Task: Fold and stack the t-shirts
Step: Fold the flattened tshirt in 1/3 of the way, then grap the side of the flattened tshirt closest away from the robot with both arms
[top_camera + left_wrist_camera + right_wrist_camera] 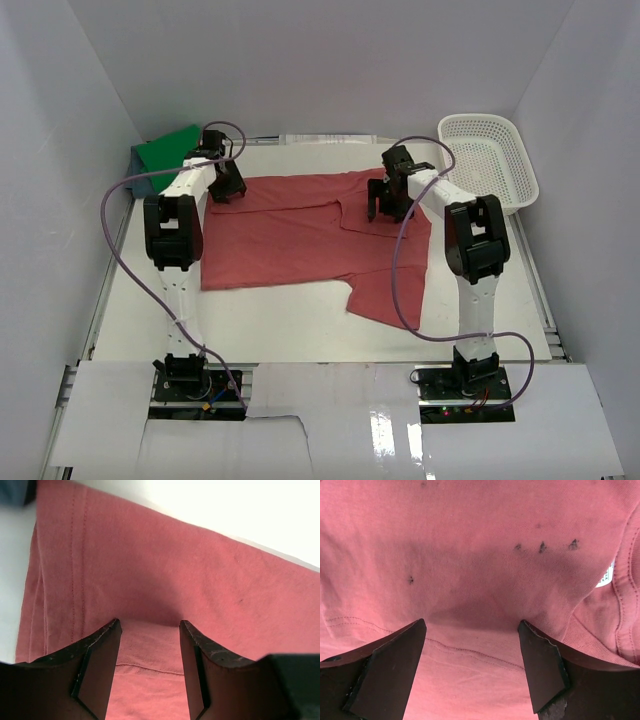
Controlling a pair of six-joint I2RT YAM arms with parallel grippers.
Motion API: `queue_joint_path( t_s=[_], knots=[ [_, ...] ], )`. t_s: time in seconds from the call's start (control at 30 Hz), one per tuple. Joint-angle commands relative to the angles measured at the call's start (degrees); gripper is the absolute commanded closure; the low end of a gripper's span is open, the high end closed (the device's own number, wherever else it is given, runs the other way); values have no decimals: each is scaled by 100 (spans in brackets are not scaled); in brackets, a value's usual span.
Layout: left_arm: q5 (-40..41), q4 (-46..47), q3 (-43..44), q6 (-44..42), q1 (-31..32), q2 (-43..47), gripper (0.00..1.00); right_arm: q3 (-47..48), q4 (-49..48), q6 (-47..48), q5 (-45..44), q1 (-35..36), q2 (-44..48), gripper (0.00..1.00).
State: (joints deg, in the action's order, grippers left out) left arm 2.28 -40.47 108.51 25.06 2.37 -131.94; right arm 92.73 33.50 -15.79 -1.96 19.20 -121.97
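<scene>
Cloth of brick-red t-shirt (290,240) lies softly creased under parted left hand (150,625) and wide right hand (471,625).

A robotics lab cell: bare white walls (300,60) box in a table (290,320) with bolted-down arms (172,235).

You have the t-shirt (290,235) lying partly folded on the middle of the table (280,320), with one sleeve reaching toward the near edge on the right. Your left gripper (228,186) is over the shirt's far left corner. Your right gripper (385,208) is over its far right part, just beside the collar. Behind the left gripper, in the far left corner, lies a folded t-shirt (165,150). The lattice basket (520,165) stands in the far right corner, right of the right arm and apart from the partly folded t-shirt.
</scene>
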Motion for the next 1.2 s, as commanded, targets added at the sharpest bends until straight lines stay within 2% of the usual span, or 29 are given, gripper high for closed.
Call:
queue_joint_path(
  t_s=[0.0,0.13,0.3,0.37,0.4,0.47,0.6,0.63,0.7,0.73,0.77,0.87,1.07,1.17],
  knots=[
    [-123,-198,556,-54,9,-542,39,263,-36,155,117,-92,-459,19],
    [-219,-347,1198,-54,0,-746,38,869,8,199,108,-145,-574,19],
    [-483,-295,1409,78,0,184,31,1432,8,261,20,-162,-3,17],
    [-466,-356,1427,61,0,832,21,1502,121,252,37,-162,382,17],
    [-431,-409,1332,26,9,1063,10,1398,139,235,107,-162,541,17],
    [-317,-418,1051,-36,0,1572,6,1126,113,226,134,-154,1163,17],
    [157,-234,-476,-45,-9,3239,2,-313,-105,33,134,-153,2448,17],
    [211,-25,-1332,-19,-17,3532,2,-1100,-159,-55,134,-154,2729,17],
    [333,179,-2154,113,-70,4321,2,-1947,-395,-318,134,-154,3546,17],
    [325,328,-2541,139,-140,4569,2,-2752,-457,-415,352,-154,3810,17],
    [282,399,-3233,218,-193,4798,2,-3117,-519,-590,380,-145,4326,17],
    [62,531,-4290,324,-438,5563,2,-4305,-590,-828,530,-145,5214,17],
    [-430,487,-5504,701,-457,6346,2,-5518,-212,-1329,723,-136,6518,17],
    [-510,496,-5849,939,-466,6365,2,-5931,-177,-1593,758,-136,6905,18]
  ],
)
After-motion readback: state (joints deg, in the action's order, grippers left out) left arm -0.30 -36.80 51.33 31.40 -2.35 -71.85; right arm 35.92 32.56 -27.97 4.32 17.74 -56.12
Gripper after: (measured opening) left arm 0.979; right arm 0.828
